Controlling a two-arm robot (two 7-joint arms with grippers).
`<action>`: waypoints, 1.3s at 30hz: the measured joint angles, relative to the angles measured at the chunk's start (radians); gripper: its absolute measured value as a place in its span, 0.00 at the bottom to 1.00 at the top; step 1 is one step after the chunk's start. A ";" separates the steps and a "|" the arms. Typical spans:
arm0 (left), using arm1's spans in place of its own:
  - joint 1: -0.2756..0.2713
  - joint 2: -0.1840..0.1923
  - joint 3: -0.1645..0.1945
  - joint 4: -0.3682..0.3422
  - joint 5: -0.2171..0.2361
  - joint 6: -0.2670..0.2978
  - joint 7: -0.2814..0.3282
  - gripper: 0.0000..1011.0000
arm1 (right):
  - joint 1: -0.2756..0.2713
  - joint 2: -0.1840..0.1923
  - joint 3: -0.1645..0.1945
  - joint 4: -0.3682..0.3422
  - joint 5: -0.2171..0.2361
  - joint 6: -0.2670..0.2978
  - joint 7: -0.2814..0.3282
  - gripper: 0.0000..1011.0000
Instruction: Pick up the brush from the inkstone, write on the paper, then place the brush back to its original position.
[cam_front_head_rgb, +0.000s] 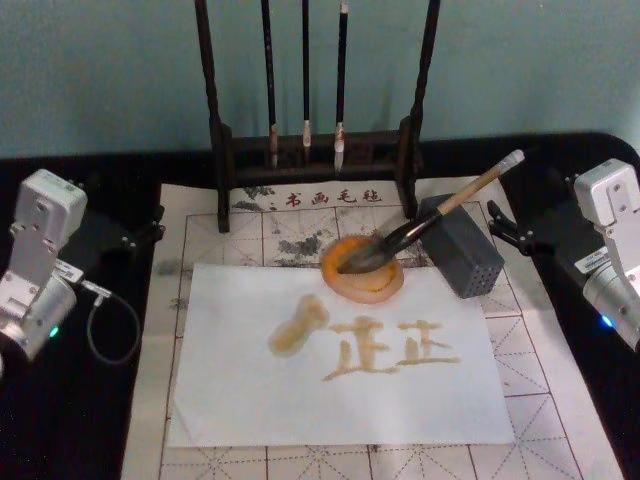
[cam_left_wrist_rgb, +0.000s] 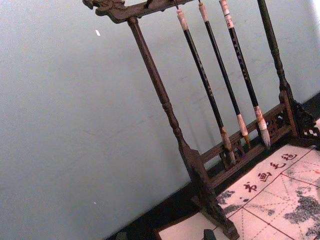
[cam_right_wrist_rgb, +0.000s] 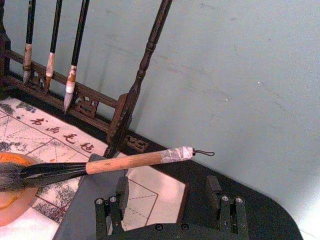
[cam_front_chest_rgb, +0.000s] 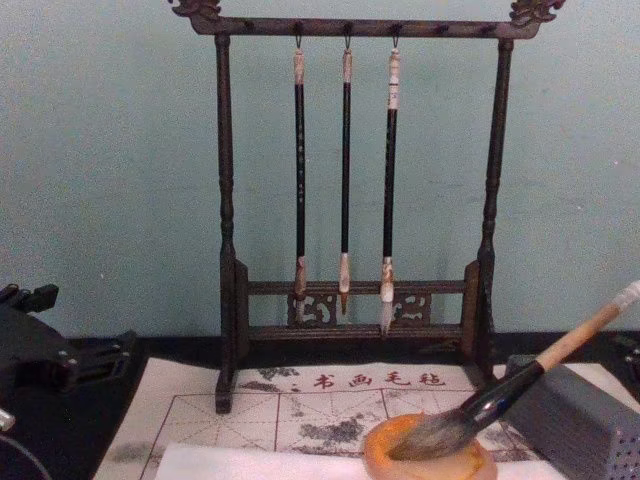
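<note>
The brush (cam_front_head_rgb: 440, 210) lies free, its dark tuft in the round orange inkstone (cam_front_head_rgb: 362, 268) and its tan handle leaning on the grey perforated box (cam_front_head_rgb: 460, 247). In the right wrist view the brush (cam_right_wrist_rgb: 125, 162) crosses just ahead of my right gripper (cam_right_wrist_rgb: 167, 200), which is open with nothing between its fingers. The white paper (cam_front_head_rgb: 340, 400) lies in front of the inkstone and carries amber strokes and a blot. My right gripper (cam_front_head_rgb: 535, 215) is off to the right of the box. My left gripper (cam_front_head_rgb: 140, 228) stands open at the mat's left edge, apart from everything.
A dark wooden rack (cam_front_head_rgb: 320, 150) with three thin hanging brushes stands at the back of the beige gridded mat (cam_front_head_rgb: 560, 400). A looped cable (cam_front_head_rgb: 110, 330) lies by the left arm. The black tabletop (cam_front_head_rgb: 60, 420) flanks the mat on both sides.
</note>
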 joint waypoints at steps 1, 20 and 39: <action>0.000 0.000 0.000 0.000 0.000 0.000 0.000 0.99 | 0.000 0.000 0.000 0.000 0.000 0.000 0.000 0.99; 0.000 0.000 0.000 0.000 0.000 0.000 0.000 0.99 | 0.000 0.000 0.000 0.000 0.000 0.000 0.000 0.99; 0.000 0.000 0.000 0.000 0.000 0.000 0.000 0.99 | 0.000 0.000 0.000 0.000 0.000 0.000 0.000 0.99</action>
